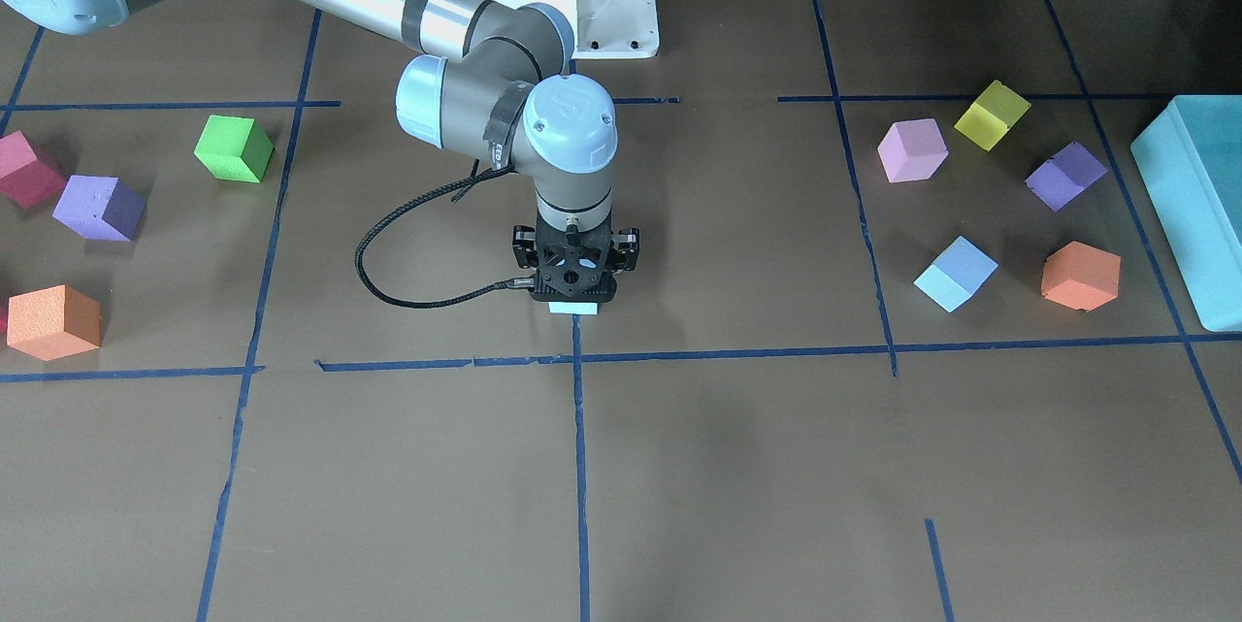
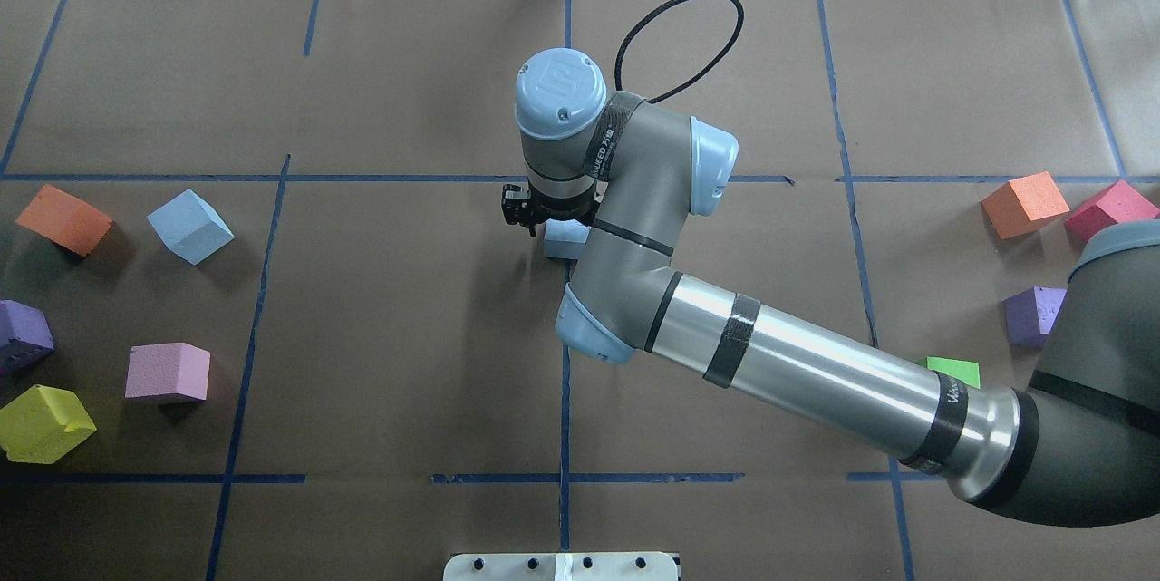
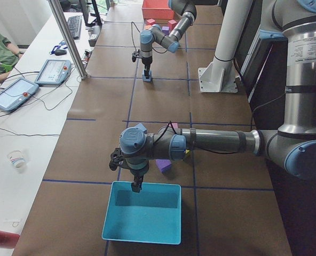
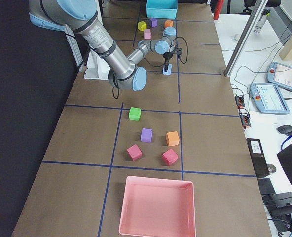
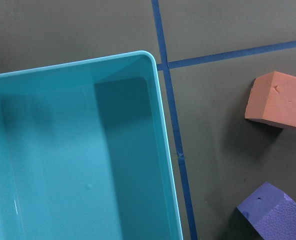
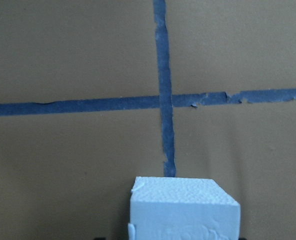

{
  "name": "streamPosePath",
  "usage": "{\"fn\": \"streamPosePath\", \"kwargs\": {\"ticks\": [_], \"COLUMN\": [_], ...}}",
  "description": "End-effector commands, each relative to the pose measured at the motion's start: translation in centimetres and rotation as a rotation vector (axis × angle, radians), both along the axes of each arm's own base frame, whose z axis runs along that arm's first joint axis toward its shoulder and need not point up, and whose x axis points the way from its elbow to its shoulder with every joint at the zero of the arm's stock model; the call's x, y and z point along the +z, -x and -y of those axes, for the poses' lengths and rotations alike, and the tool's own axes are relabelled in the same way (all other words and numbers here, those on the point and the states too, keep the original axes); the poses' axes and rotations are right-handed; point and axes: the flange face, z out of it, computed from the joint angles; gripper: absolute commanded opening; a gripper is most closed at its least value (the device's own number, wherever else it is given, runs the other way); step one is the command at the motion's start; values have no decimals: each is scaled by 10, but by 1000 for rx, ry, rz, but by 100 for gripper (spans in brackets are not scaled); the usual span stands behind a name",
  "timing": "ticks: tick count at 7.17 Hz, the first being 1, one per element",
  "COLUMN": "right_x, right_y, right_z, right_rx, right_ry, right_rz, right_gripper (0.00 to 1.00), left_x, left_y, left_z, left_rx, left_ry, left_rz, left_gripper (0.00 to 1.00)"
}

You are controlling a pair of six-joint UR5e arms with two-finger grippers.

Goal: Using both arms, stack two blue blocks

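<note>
The middle blue block (image 1: 574,308) sits on the brown table (image 1: 737,467) near its centre. It rests on a blue tape line (image 1: 580,447) just short of a tape crossing, directly under the right gripper (image 1: 574,284), which points straight down. As a cube it has no long side, and its faces lie square to the tape grid. The jaws stand to either side of it, and they are opening. The outer blue block (image 1: 956,273) lies well apart toward the robot's left end, turned corner-on to the grid. An orange block (image 1: 1080,275) is just beside it, with a purple block (image 1: 1065,176), a pink block (image 1: 912,149) and a yellow block (image 1: 991,114) near. The left gripper (image 3: 137,185) hangs above the rim of the teal bin (image 3: 142,218); only the left side view shows it, and the state of its jaws cannot be told. In the overhead view the right arm's wrist covers most of the middle block. The right wrist view shows that block's pitted foam face up close, with the tape crossing beyond it.
</note>
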Motion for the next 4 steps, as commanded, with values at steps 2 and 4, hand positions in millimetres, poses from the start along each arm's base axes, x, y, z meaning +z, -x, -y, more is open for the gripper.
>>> {"fn": "streamPosePath", "kwargs": {"ticks": [2, 4], "right_x": [-54, -26], "right_y": [-88, -197], "right_z": [30, 82], "right_rx": [24, -35], "right_ry": [-9, -91], "right_rz": [53, 14], "right_gripper": [100, 100], "left_x": [0, -9], "left_y": [0, 0], "left_z": [0, 2], "left_rx": [0, 1], "left_ry": [-3, -23], "left_rz": [0, 9], "left_gripper": [100, 100]}}
